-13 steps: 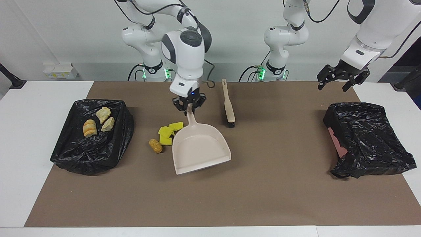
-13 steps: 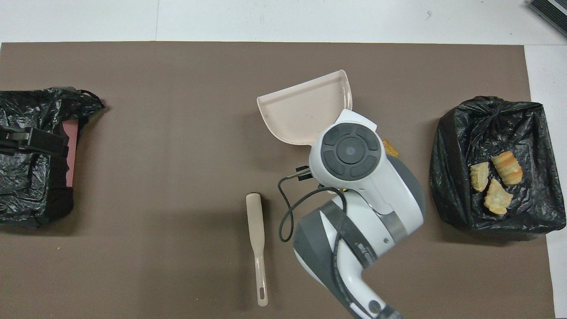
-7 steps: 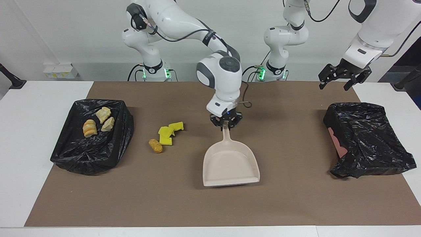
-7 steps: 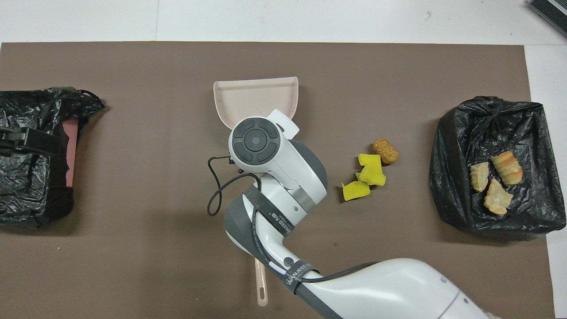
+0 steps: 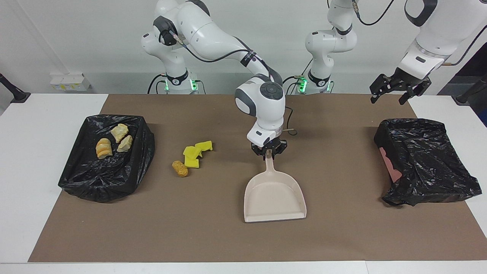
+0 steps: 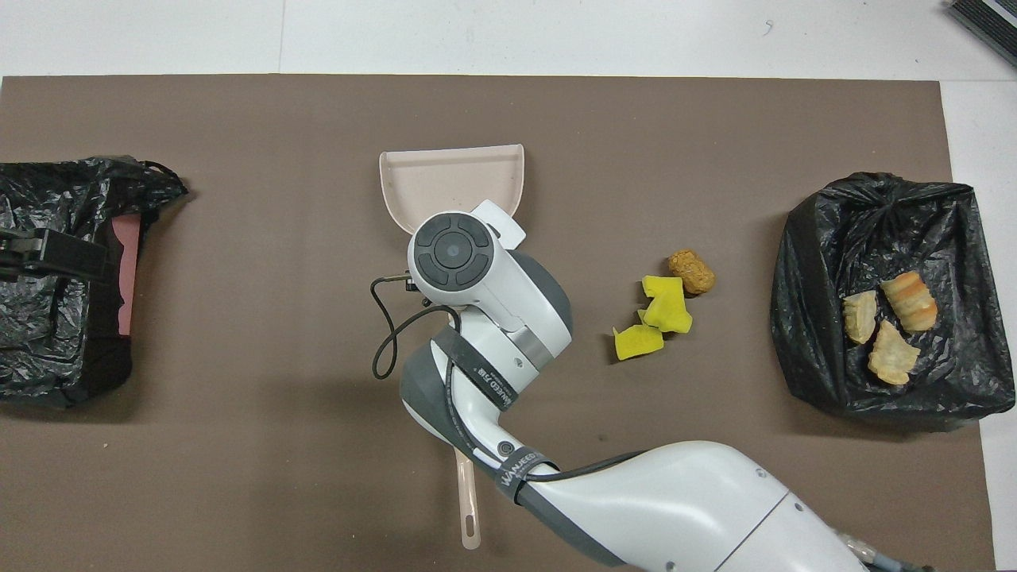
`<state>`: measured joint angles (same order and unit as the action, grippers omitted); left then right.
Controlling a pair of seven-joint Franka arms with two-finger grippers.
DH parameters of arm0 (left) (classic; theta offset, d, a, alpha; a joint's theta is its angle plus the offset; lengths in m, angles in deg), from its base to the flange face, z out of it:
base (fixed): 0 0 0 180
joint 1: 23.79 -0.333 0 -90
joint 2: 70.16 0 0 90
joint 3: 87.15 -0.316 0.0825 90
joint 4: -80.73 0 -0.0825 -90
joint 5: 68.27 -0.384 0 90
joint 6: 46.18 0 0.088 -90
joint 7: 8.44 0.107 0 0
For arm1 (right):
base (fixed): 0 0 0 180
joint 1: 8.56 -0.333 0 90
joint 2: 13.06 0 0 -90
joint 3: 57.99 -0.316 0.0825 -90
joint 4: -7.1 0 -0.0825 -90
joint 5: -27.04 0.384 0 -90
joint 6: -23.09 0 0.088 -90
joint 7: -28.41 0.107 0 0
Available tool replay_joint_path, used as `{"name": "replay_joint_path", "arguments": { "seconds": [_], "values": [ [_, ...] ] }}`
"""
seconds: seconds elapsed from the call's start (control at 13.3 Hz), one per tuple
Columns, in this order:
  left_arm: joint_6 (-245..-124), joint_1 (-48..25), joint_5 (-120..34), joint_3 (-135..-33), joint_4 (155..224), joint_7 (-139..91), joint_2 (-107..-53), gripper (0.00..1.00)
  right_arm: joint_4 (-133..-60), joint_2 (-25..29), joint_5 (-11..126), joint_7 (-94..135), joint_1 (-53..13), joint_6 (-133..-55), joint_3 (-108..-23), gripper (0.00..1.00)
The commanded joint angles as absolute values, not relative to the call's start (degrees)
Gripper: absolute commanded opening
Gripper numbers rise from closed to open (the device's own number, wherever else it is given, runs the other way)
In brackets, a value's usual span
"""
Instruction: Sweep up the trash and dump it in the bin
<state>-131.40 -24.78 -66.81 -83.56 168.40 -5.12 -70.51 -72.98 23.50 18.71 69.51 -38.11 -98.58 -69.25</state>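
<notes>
The beige dustpan [image 5: 274, 196] [image 6: 453, 179] lies flat on the brown mat, its mouth pointing away from the robots. My right gripper [image 5: 269, 149] is shut on the tip of its handle; in the overhead view the wrist covers the gripper. Beside the pan, toward the right arm's end, lies loose trash: three yellow spongy pieces [image 5: 196, 151] [image 6: 659, 314] and an orange-brown nugget [image 5: 180, 168] [image 6: 690, 272]. Three tan bread lumps [image 5: 114, 140] [image 6: 886, 326] sit in the black-bagged bin [image 5: 76, 171] [image 6: 818, 238]. My left gripper [image 5: 399, 89] hangs open.
A second black-bagged bin [image 5: 426, 152] [image 6: 48, 349], showing some pink, stands at the left arm's end under the waiting left gripper. The brush handle [image 6: 469, 508] pokes out from under the right arm near the robots. White table borders the mat.
The right arm has carried the dustpan away from the yellow pieces and nugget toward the middle of the mat and squared it up. The left gripper has barely moved.
</notes>
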Motion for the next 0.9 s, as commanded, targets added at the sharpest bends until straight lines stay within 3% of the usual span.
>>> {"name": "replay_joint_path", "arguments": {
  "seconds": [0.0,0.3,0.83],
  "values": [
    [-130.7,-24.1,-67.6,-83.0,169.2,-5.6,-70.7,1.0,-73.9,22.9,19.0,68.4,-37.9,-99.3,-69.3,1.0],
    [-133.6,-20.9,-67.3,-82.9,169.2,-5.7,-74.8,1.0,-78.0,15.8,20.0,67.8,-37.7,-94.1,-70.1,1.0],
    [-144.6,-11.1,-67.1,-82.9,169.3,-13.2,-84.6,1.0,-106.2,-6.3,30.1,67.7,-41.5,-95.6,-71.0,1.0]
  ]
}}
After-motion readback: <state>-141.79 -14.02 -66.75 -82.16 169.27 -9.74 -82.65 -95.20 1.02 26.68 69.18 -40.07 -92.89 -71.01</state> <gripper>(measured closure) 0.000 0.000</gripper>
